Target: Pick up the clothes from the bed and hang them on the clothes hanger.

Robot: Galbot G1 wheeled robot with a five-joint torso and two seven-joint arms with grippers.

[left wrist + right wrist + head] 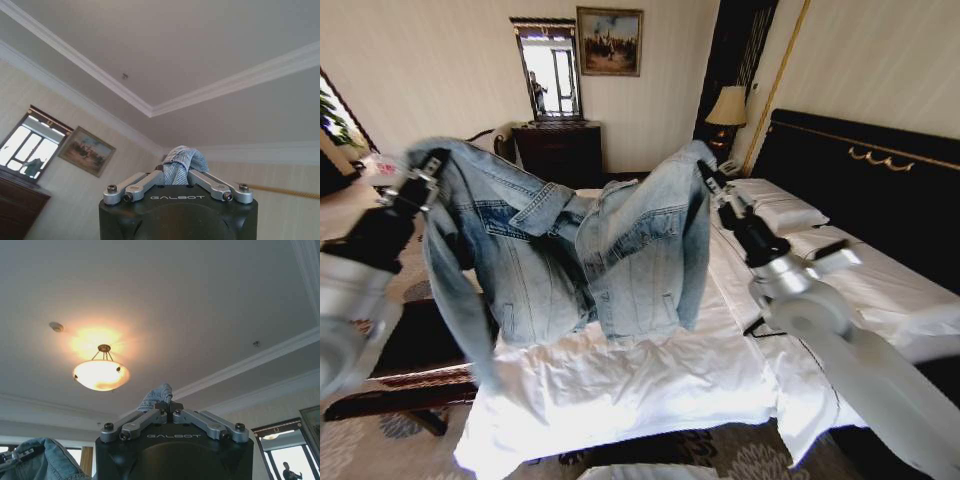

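Item one, your left: the left tool (420,185) was raised at the left of the head view, its fingers pressed together on one shoulder of the light-blue faded denim jacket (570,260). In the left wrist view the same left tool (176,182) pointed at the ceiling with a tuft of denim pinched between its tips.

Item two, centre: the jacket hung spread between your two arms, collar sagging in the middle, front panels and one long sleeve draping down. Its lower hem appeared to touch or hang just above the wide bed with white sheets (650,385).

Item three, your right: the right tool (705,172) held the other shoulder aloft. In the right wrist view that right tool (167,412) was likewise closed on a fold of denim.

Item four, far right: the tall black gold-trimmed headboard (860,170) stood behind white pillows.

Status, as a judgement: you had the pick-up essentially done, with the garment lifted and opened out. Left to do was the whole hanging step onto the clothes hanger.
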